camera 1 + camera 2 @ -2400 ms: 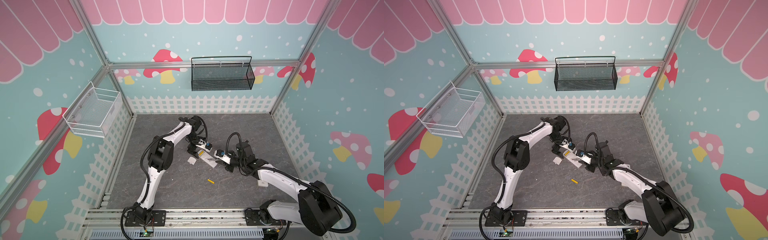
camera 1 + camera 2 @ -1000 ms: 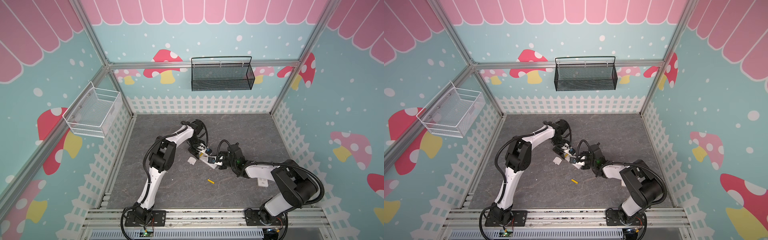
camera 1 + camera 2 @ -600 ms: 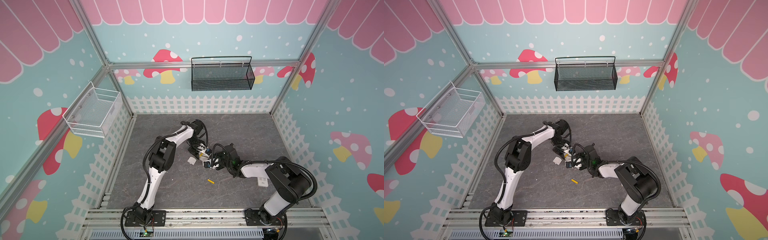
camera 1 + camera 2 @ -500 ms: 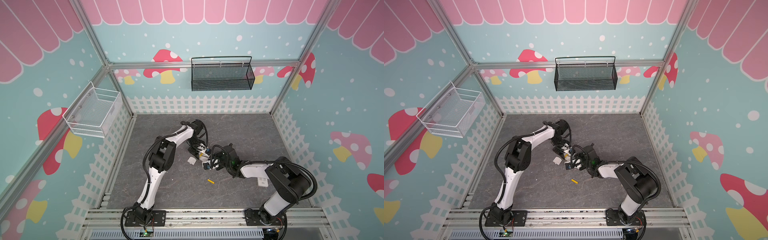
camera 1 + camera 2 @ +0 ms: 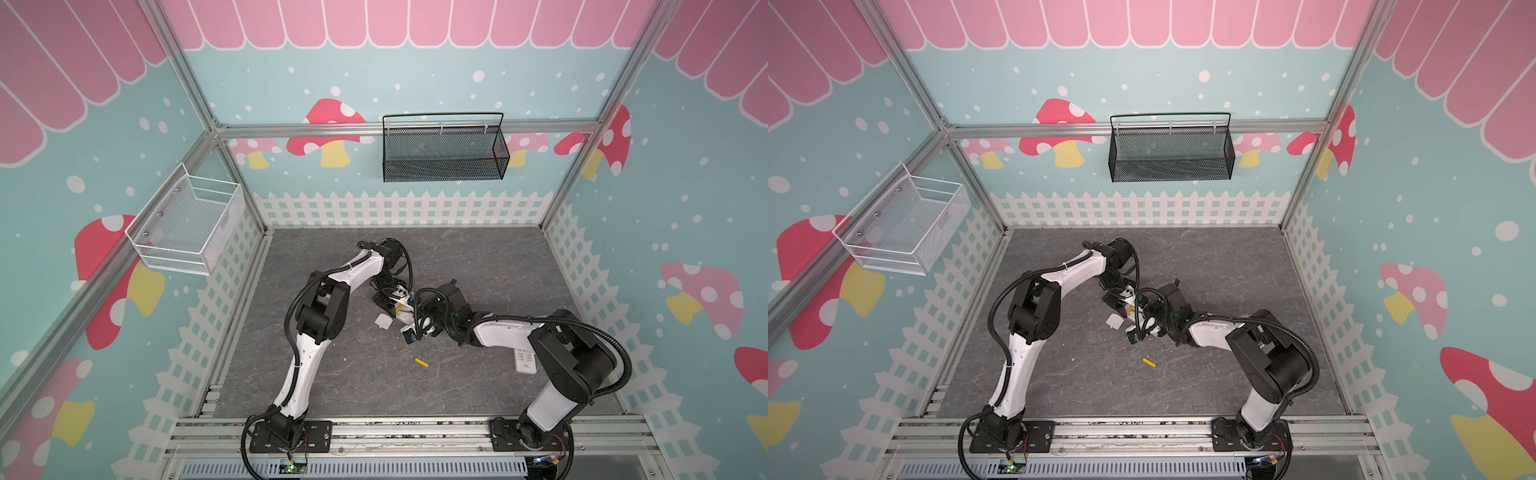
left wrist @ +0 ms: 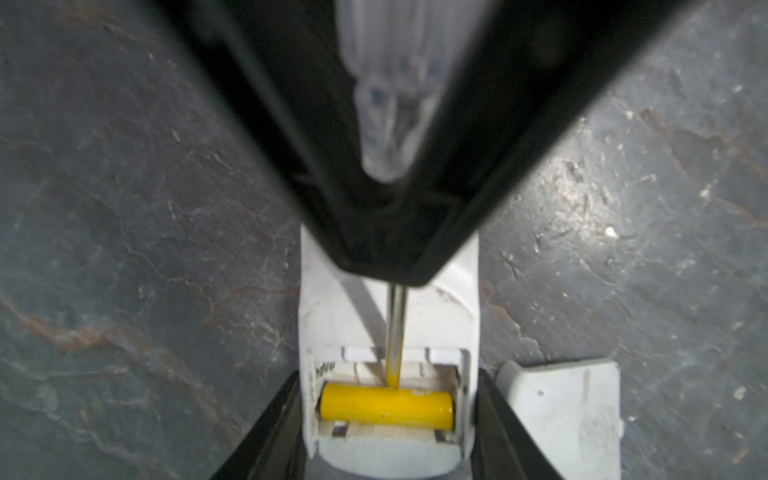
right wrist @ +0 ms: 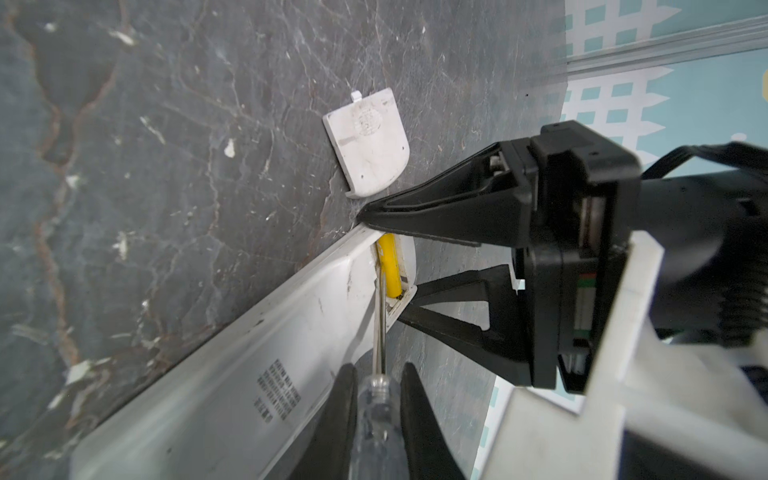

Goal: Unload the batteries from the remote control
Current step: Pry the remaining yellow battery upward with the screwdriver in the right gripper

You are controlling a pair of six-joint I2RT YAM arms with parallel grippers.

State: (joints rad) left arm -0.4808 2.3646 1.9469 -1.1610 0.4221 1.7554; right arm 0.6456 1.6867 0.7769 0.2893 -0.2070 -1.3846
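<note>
Two bright yellow cylindrical batteries are showing: one battery point(image 6: 386, 406) sitting in the compartment, the second battery point(image 5: 421, 362) lying loose on the grey marbled surface point(image 5: 332, 374). One long white plastic remote control point(image 7: 232, 374), one white plastic battery cover point(image 7: 368, 145) and one clear-handled steel-shafted screwdriver point(image 7: 376, 399) are showing. One white printed oblong point(image 5: 525, 360), kind unclear, is lying apart. Two wire-mesh baskets are hanging: one black basket point(image 5: 442, 166), one white basket point(image 5: 183, 232).

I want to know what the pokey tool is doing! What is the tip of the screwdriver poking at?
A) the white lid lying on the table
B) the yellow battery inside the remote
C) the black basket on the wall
B: the screwdriver tip sits against the yellow battery in the open compartment of the remote, while the lid lies apart beside it.
</note>
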